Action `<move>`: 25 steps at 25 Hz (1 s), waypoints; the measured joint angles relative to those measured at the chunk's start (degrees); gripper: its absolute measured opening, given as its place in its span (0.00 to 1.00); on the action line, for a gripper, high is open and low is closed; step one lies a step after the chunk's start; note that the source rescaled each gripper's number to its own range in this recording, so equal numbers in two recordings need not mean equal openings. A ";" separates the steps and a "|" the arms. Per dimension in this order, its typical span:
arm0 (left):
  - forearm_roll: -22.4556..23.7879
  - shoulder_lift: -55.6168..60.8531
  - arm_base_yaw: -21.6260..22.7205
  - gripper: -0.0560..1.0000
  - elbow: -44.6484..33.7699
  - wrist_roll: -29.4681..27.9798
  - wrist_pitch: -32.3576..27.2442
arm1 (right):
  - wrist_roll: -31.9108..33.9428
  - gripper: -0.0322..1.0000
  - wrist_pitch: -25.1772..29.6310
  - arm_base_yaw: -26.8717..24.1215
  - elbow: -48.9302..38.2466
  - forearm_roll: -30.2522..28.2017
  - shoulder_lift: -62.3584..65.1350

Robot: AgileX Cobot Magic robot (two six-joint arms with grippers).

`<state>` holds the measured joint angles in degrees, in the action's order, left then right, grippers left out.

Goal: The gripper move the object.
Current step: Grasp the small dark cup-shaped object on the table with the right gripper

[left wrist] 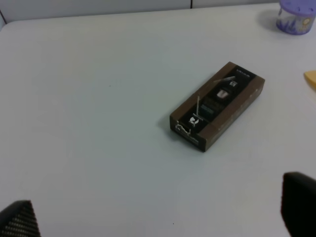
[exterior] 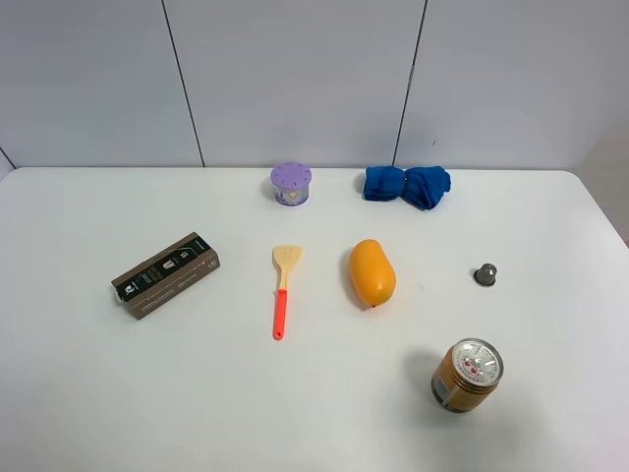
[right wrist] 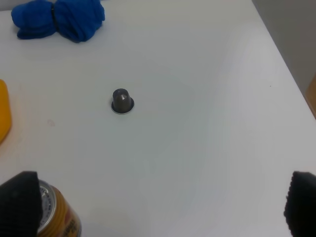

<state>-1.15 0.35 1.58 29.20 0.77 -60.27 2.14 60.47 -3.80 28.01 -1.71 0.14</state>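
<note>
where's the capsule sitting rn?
In the exterior high view the capsule stands alone on the right side, right of the mango, with the gold can nearer the camera and the blue cloth farther back.

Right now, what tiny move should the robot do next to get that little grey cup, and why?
Probably lower the right gripper toward the capsule: its fingers are wide apart and empty, and the capsule stands alone, ahead of them.

Left wrist view: left gripper [left wrist: 158, 217] cropped to two dark fingertips. Frame clips purple container [left wrist: 296, 17]; yellow sliver at frame edge, probably the spatula [left wrist: 311, 79]. Print on box [left wrist: 217, 106] too small to read. Right wrist view: right gripper [right wrist: 160, 205] likewise cropped; can [right wrist: 59, 219], near counter's front edge, partly behind one fingertip; mango [right wrist: 4, 111], blue cloth [right wrist: 59, 17] clipped.
</note>
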 joint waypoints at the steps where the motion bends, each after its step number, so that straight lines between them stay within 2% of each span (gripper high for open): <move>1: 0.00 0.00 0.00 1.00 0.00 0.00 0.00 | 0.00 1.00 0.00 0.00 0.00 0.00 0.00; 25: 0.06 0.00 0.00 1.00 0.00 0.00 0.00 | 0.12 1.00 0.00 0.00 0.00 -0.44 0.00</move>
<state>-1.09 0.35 1.58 29.20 0.77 -60.27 2.26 60.47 -3.80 28.01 -2.16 0.14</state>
